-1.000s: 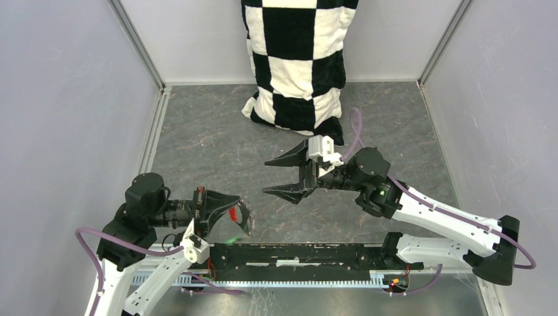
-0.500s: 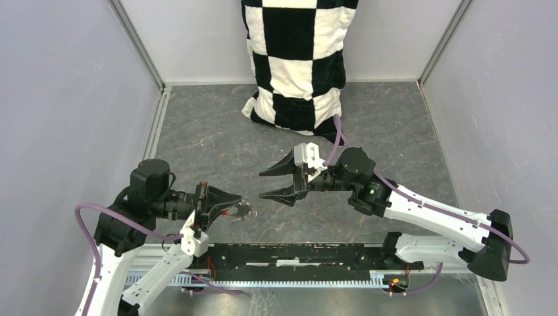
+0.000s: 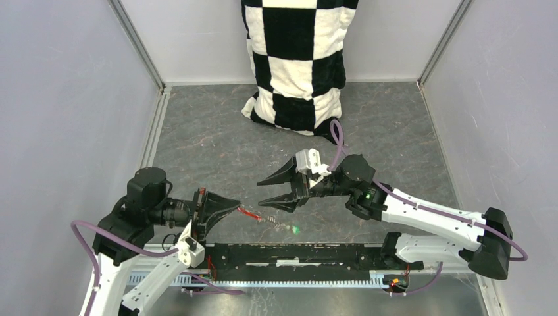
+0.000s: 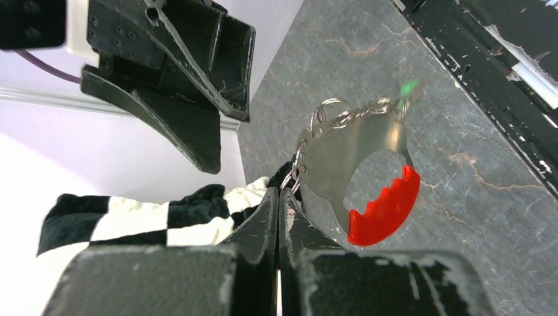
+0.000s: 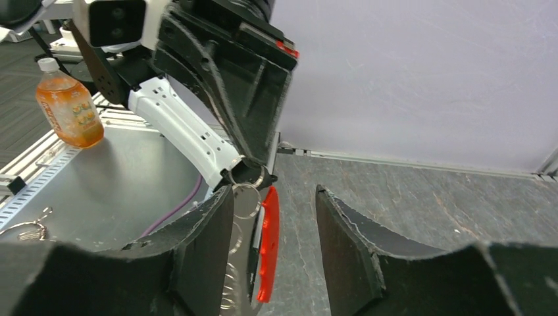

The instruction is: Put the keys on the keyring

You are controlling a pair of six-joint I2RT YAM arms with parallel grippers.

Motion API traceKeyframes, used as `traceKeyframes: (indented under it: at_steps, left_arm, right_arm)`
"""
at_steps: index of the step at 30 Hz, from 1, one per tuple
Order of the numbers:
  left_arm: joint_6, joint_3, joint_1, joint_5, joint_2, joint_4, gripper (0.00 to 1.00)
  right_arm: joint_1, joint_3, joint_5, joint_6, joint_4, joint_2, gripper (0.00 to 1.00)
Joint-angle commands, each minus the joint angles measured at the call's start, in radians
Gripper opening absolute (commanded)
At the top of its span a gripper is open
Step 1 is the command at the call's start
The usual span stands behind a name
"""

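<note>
Keyring presented for a steadying grip
Pinched the keyring [image 4: 342, 151] in the closed left end effector [image 3: 235, 206] over the bench [image 3: 217, 145]; aimed the half-open right end effector [image 5: 274, 194] at its red tag [image 5: 268, 250]. Called for a slow, centred close, no tug on the chain [image 4: 362, 108] apparently bearing the green key [image 4: 409, 87].

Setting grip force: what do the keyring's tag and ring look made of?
Keyring tag: flat silvery metal plate, dull brushed sheen, with a glossy red edge, likely plastic. Ring: thin bright wire, probably steel.
</note>
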Motion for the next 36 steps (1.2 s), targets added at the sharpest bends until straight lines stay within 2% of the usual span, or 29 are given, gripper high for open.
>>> traceKeyframes:
  at_steps: [1,7,12,18,28,36]
  left_arm:
    - [-0.117,0.047,0.001,0.042,0.052,0.053,0.02]
    - [-0.488,0.093,0.001,0.034,0.115,0.147,0.02]
    - [-0.669,0.086,0.000,0.015,0.122,0.216,0.02]
    - [-0.694,0.070,0.001,-0.001,0.109,0.216,0.02]
    - [-0.633,0.058,0.001,-0.023,0.095,0.214,0.02]
    - [-0.593,0.063,0.001,-0.036,0.099,0.164,0.02]
  right_arm:
    - [0.032,0.002,0.007,-0.003,0.076,-0.002,0.54]
    - [0.067,0.050,0.055,-0.056,0.003,0.010,0.47]
    - [0.092,0.082,0.122,-0.091,-0.058,0.023,0.41]
    - [0.120,0.117,0.206,-0.141,-0.111,0.036,0.31]
    - [0.130,0.141,0.221,-0.137,-0.097,0.068,0.28]
    - [0.142,0.192,0.262,-0.164,-0.158,0.102,0.17]
